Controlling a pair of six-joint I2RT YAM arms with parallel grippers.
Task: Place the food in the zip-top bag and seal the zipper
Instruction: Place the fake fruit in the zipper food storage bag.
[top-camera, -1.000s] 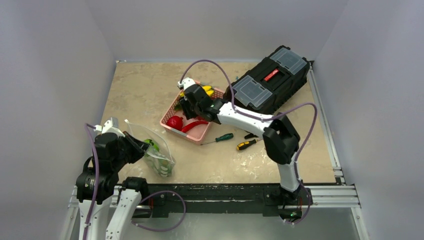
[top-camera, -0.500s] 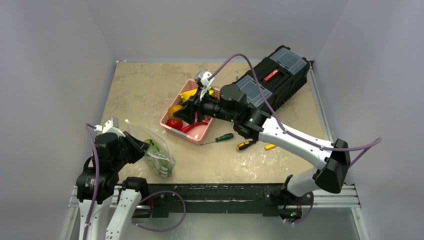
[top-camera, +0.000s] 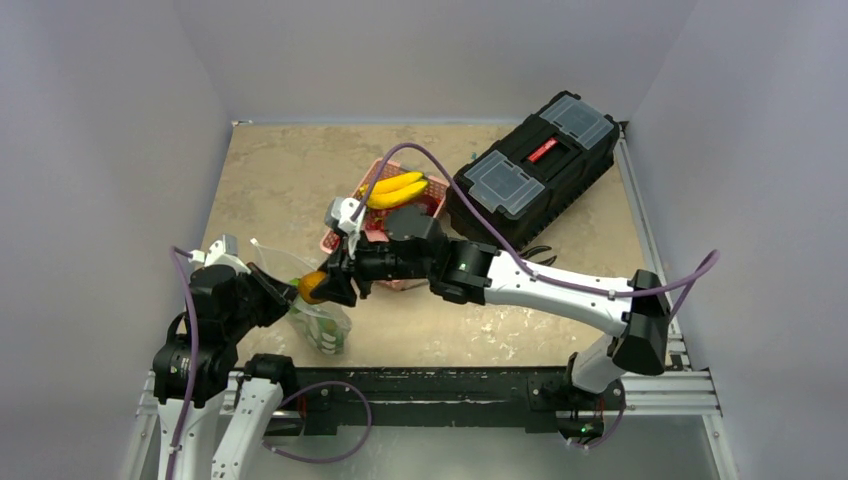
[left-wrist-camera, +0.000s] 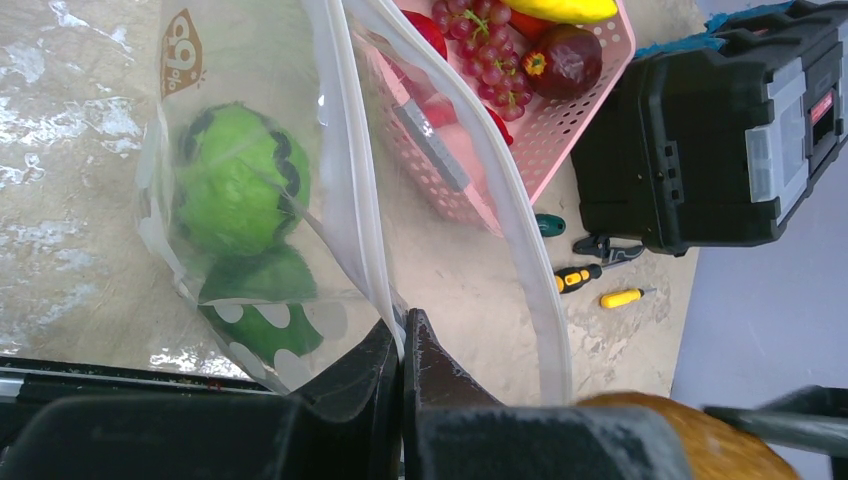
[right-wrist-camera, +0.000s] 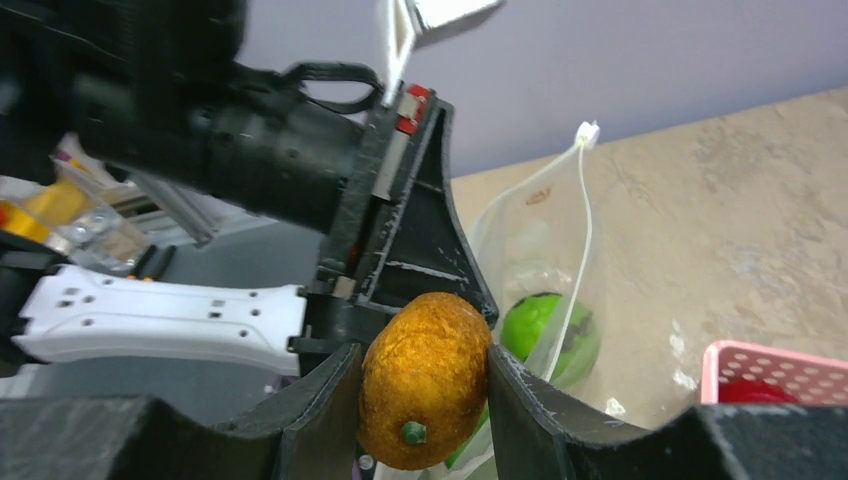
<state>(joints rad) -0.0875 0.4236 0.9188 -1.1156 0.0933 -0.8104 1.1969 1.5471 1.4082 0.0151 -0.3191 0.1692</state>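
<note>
My right gripper (top-camera: 318, 287) is shut on a rough orange fruit (right-wrist-camera: 425, 378) and holds it just above the mouth of the zip-top bag (top-camera: 320, 322), close to the left arm. The left gripper (left-wrist-camera: 403, 338) is shut on the bag's zipper strip (left-wrist-camera: 352, 190) and holds that edge up; the other mouth edge (left-wrist-camera: 512, 235) bows away, so the bag gapes. A green toy fruit (left-wrist-camera: 236, 182) lies inside, above the green spotted bottom (left-wrist-camera: 262, 330). More food stays in the pink basket (top-camera: 352, 214): bananas (top-camera: 396, 188), grapes (left-wrist-camera: 482, 52), a dark-red round piece (left-wrist-camera: 566, 62).
A black toolbox (top-camera: 535, 162) stands at the back right, just to the right of the basket. In the left wrist view a green-handled screwdriver tip (left-wrist-camera: 548, 226) and two yellow-handled screwdrivers (left-wrist-camera: 580, 277) (left-wrist-camera: 622, 297) lie on the table in front of the toolbox (left-wrist-camera: 700, 150). Walls enclose the table's left, back and right.
The right arm has lifted the orange fruit out of the basket and swung it left and nearer, to the bag's mouth. The left gripper and the bag have stayed put.
</note>
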